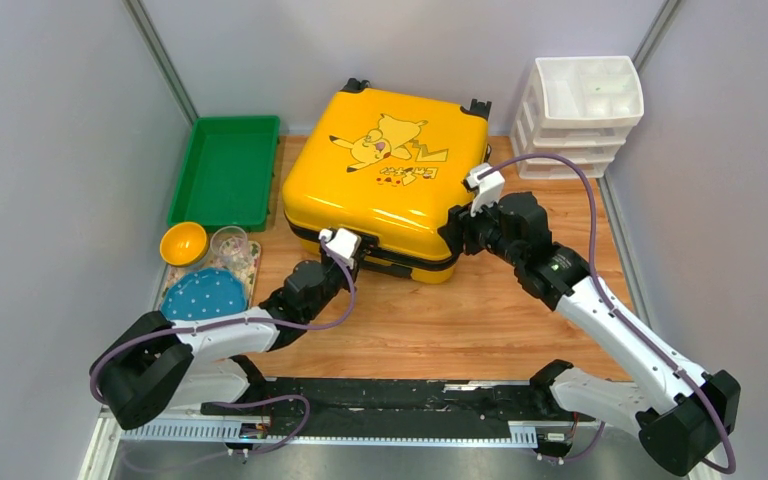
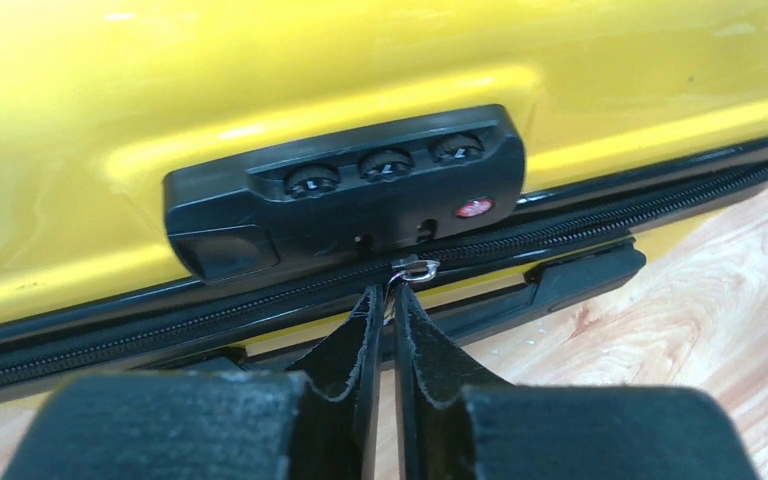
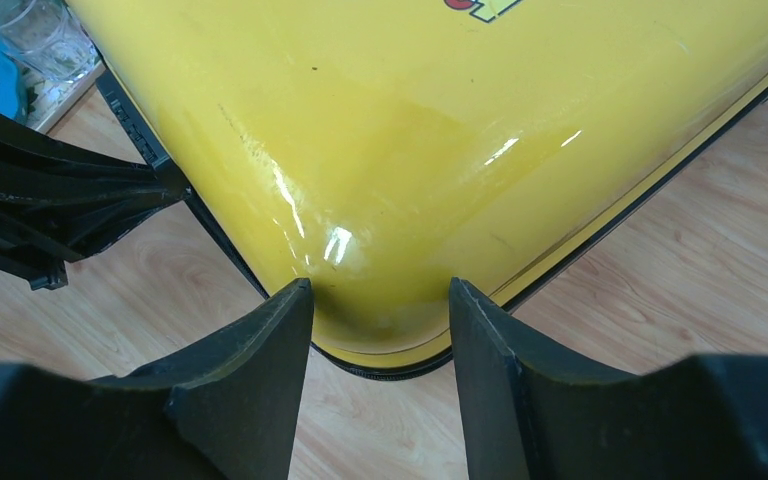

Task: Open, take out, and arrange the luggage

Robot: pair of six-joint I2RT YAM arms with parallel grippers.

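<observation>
The left gripper (image 2: 392, 300) pinches the zip pull (image 2: 417, 268) just under the lock (image 2: 350, 190), at the luggage's (image 1: 390, 165) 7 o'clock edge. The right gripper (image 3: 380, 298) stands spread astride its 4 o'clock corner, gripping nothing. The luggage lies flat on the table (image 1: 520, 320), zipped shut, so opening looks barely begun; emptying and arranging remain

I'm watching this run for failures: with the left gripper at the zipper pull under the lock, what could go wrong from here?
The left gripper nips the small zipper pull only at its fingertips, so it may slip free when tugged. The pull sits right below the combination lock; if latched there, pulling could drag the luggage. The right gripper straddles a glossy rounded corner with jaws open, so it may not steady it.
</observation>
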